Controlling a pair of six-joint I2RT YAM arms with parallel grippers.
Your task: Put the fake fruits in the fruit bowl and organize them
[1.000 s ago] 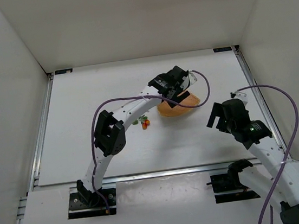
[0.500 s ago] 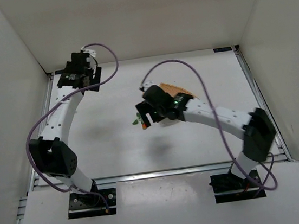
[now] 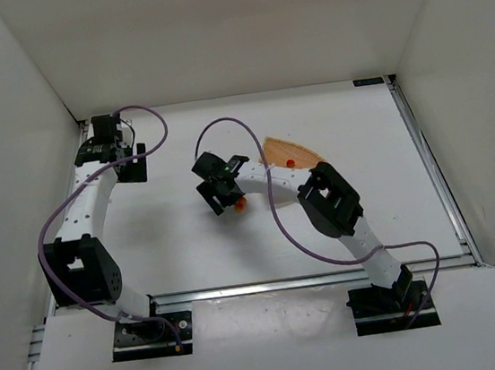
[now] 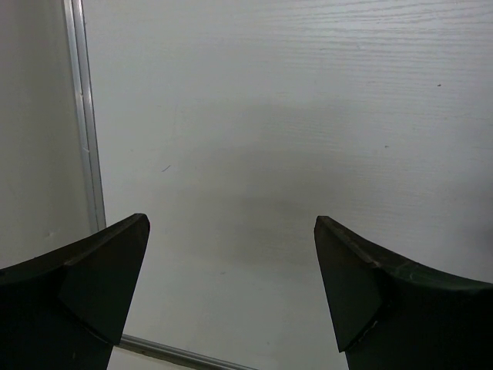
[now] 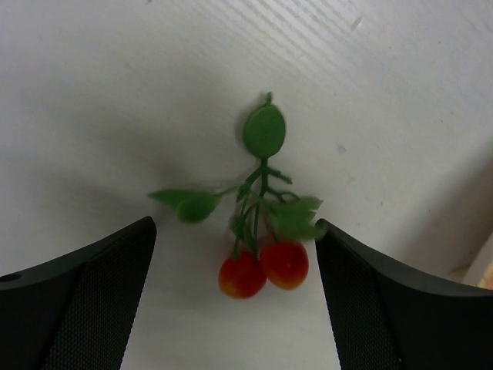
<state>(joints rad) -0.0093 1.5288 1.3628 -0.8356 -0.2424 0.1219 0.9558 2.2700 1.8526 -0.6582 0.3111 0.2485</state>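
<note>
The fake fruits I see are a sprig of two red-orange berries [image 5: 263, 268] with green stem and leaves, lying on the white table. It also shows in the top view [image 3: 240, 204]. My right gripper [image 5: 233, 227] is open and hangs over the sprig, one finger on each side, not touching it. In the top view the right gripper [image 3: 220, 195] is just left of the fruit bowl [image 3: 302, 151], a tan woven basket partly hidden by the arm. One small red berry [image 3: 289, 163] lies in the bowl. My left gripper [image 3: 118, 160] is open and empty at the far left.
An aluminium rail [image 4: 77, 116] runs along the table's left edge, close to the left gripper [image 4: 231, 221]. White walls enclose the table on three sides. The right arm's purple cable [image 3: 223, 129] loops above the table's middle.
The left arm swung away from the bowl to the far left corner. The right arm came across from the right and now holds its open gripper over the berry sprig.
</note>
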